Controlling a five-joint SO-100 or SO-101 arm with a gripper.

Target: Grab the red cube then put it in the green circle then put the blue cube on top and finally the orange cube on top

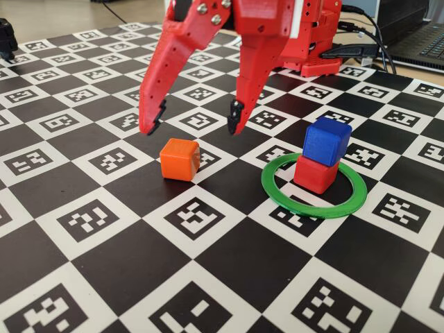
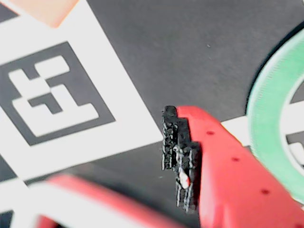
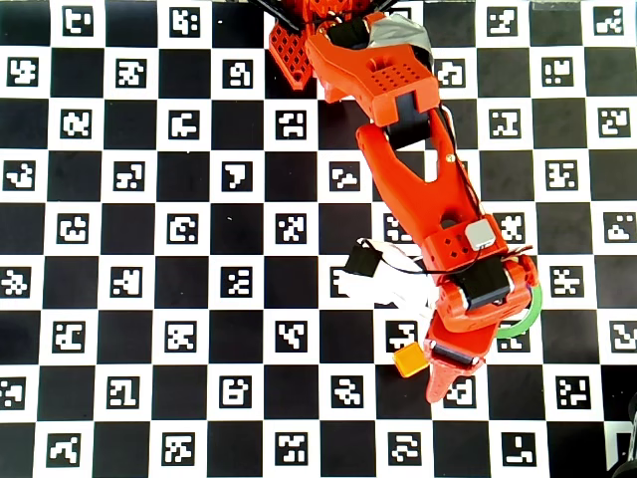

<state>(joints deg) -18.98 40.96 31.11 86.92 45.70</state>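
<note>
Red cube (image 1: pixel 316 173) sits inside the green circle (image 1: pixel 313 187) at right of centre in the fixed view, with the blue cube (image 1: pixel 326 141) stacked on it; two of three placements appear done. Orange cube (image 1: pixel 180 159) lies on the checkered mat (image 1: pixel 208 277) left of the ring; the gripper (image 1: pixel 193 123) hangs just above and behind it, jaws spread and empty, so the last stacking remains.

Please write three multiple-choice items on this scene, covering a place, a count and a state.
1. Where is the blue cube?
A. on the red cube
B. beside the ring
C. in the gripper

2. How many cubes are inside the green circle?
A. one
B. two
C. three

3. How is the gripper?
A. shut on a cube
B. open, empty
C. shut, empty

Answers: 1 A, blue rests on red; 2 B, the orange cube lies outside on the board; 3 B, the fingers are spread above the orange cube.
</note>
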